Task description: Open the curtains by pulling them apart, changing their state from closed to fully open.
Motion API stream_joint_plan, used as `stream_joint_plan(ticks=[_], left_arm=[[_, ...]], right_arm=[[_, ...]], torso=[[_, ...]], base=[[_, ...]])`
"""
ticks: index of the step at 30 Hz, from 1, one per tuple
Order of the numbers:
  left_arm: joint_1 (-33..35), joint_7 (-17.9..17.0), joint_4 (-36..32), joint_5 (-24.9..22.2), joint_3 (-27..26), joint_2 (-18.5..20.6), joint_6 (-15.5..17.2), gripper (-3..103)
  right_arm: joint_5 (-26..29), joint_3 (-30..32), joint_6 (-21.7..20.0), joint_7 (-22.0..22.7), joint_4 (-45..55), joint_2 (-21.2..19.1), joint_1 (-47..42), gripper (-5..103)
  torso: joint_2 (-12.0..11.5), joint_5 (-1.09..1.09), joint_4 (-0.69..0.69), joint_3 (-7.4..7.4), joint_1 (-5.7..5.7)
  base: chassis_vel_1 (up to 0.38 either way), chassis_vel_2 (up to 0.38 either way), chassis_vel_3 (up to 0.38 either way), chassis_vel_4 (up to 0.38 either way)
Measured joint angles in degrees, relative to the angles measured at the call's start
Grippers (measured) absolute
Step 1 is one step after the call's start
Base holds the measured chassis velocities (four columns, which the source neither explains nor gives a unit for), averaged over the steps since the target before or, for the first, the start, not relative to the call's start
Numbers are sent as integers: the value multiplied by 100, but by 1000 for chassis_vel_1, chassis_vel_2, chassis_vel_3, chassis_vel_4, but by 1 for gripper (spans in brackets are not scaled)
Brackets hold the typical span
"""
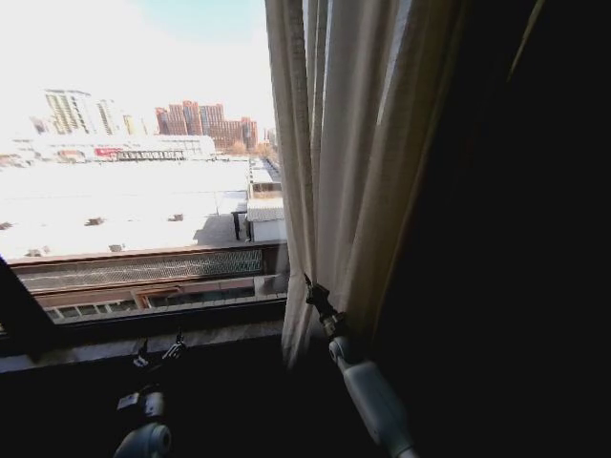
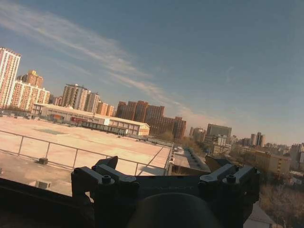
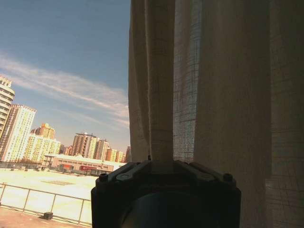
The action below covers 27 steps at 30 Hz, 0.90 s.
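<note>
The tall sheer white pleated curtain panel [image 1: 334,162] hangs bunched at the right of the window, its leading edge falling in a near-straight line from the top of the head view to the dark window sill [image 1: 143,334]; one gathered panel can be counted here, made of several deep vertical folds. To the left of that edge the glass is uncovered and wide, giving open room across the whole left half of the window, with a pale flat rooftop [image 1: 124,200] and a row of distant high-rise buildings [image 1: 205,119] beyond. To the right of the fabric lies deep shadow, where nothing can be made out. The right gripper [image 1: 310,286], at the end of a pale grey arm rising from the lower right, sits at the curtain's lower leading edge, and in the right wrist view one narrow fold [image 3: 160,95] runs straight down into the gripper [image 3: 160,164], with the fingers clenched around that fold. The left gripper [image 1: 160,351] hangs low on the left, just below the sill and well apart from the fabric, its two dark fingers [image 2: 108,173] spread and released, pointing out at the open sky and a metal roof railing [image 2: 76,154].
</note>
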Motion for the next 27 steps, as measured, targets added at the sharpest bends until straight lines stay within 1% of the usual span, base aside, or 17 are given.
stream_joint_plan(ticks=[2, 6, 9, 10, 12, 14, 15, 18, 22, 27], left_arm=[[0, 1, 0, 0, 3, -1, 0, 100], [1, 2, 0, 0, 3, -1, 0, 100], [1, 2, -1, 0, 3, -1, 0, 100], [0, 2, -1, 0, 3, -1, 0, 100], [0, 1, 0, 0, 1, 0, 0, 100], [0, -2, 0, 0, -3, 2, 0, 100], [0, -2, 0, 0, -6, 2, 0, 100], [0, -3, 0, 0, -7, 2, 0, 100], [0, -2, 0, 0, -4, 2, 0, 100], [0, -2, 0, 0, -1, 0, 0, 100]], right_arm=[[-47, 16, 47, 3, -1, -1, -2, 0], [-58, 48, 94, -1, -14, -11, -2, 0], [-53, 50, 128, 23, -14, -12, 3, 0], [-21, 58, 190, 72, -26, -10, 27, 0], [-10, 55, 192, 83, -20, 0, 52, 0], [-11, 68, 173, 49, -9, -6, 60, 0], [-5, 73, 147, 10, 7, -15, 66, 0], [39, 90, 95, -71, 33, -41, 62, 0], [33, 131, 70, -154, 45, -67, 28, 0], [-25, 148, 68, -138, 38, -71, 14, 0]], torso=[[-1, 0, -4, 1, 1], [-1, 3, -1, 1, 0], [0, 3, -2, 0, -1], [0, 2, -4, 0, 0], [-1, -3, 2, 1, 0], [-1, -5, 4, 1, 1], [-1, -2, 5, 1, 1], [-1, -1, 4, 1, 1], [-1, 2, -2, 1, 1], [-1, 0, 0, 1, 0]], base=[[-300, -319, 262, 334], [-170, -239, 180, 213], [8, -55, 61, 19], [0, 0, 0, 0], [0, 0, 0, 0], [27, 23, -15, -7], [53, 86, -44, -14], [18, 29, -15, -5], [-14, -19, 12, 20], [-94, -116, 108, 103]])
